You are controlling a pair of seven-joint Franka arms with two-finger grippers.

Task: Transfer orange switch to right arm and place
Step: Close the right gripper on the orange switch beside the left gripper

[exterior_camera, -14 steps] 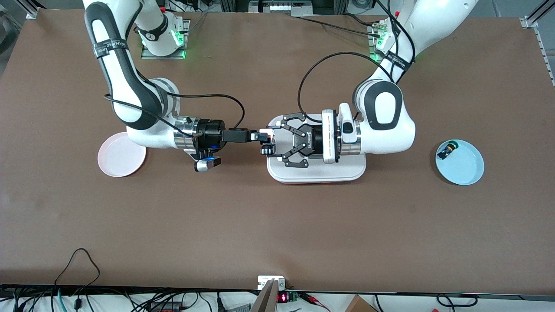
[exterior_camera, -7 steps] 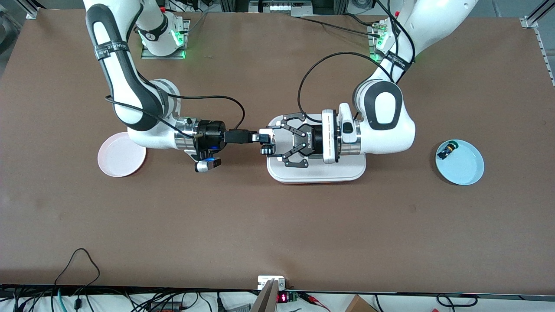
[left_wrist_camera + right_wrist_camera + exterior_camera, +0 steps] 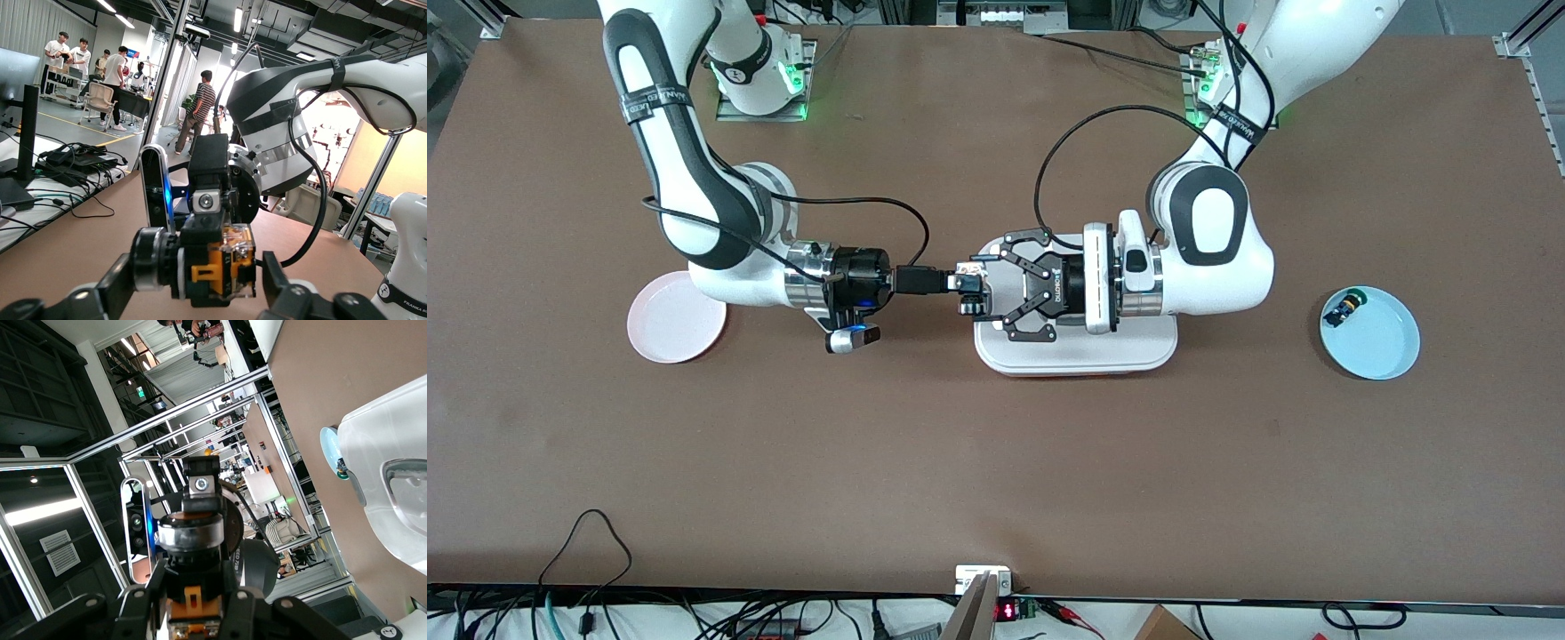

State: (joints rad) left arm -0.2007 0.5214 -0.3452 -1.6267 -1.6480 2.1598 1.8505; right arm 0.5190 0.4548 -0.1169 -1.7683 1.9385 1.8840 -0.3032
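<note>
A brown tabletop fills the front view, aluminium framing at its upper corners and loose black cables trailing along the lower edge. In the left wrist view, an open workshop stretches away: people stand near desks and a chair at upper left, under ceiling strip lights and dark exposed ducts.

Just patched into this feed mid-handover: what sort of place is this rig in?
Most likely a robotics lab or workshop: a brown table with two bolted-down arms, aluminium framing around it, and people at desks in an open industrial hall.
</note>
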